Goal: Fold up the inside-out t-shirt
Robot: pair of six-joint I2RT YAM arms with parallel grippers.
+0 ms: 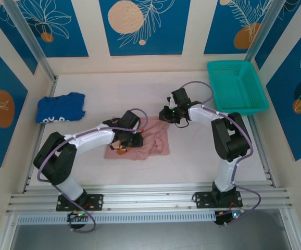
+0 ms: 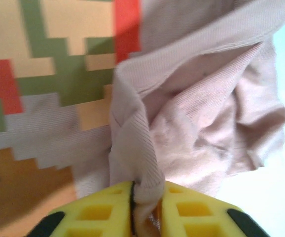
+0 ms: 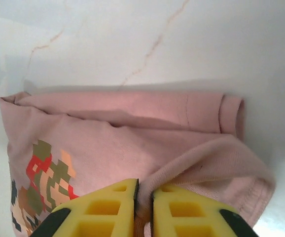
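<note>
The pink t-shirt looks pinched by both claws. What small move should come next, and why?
Probably raise both a little and draw them apart. The left gripper and right gripper are each shut on a fold of the t-shirt, which lies bunched on the table, so it likely needs spreading flat before folding.

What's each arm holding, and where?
Both pinch the pink t-shirt: left tool a bunched fold beside the print, right tool a fold near the hemmed edge.
</note>
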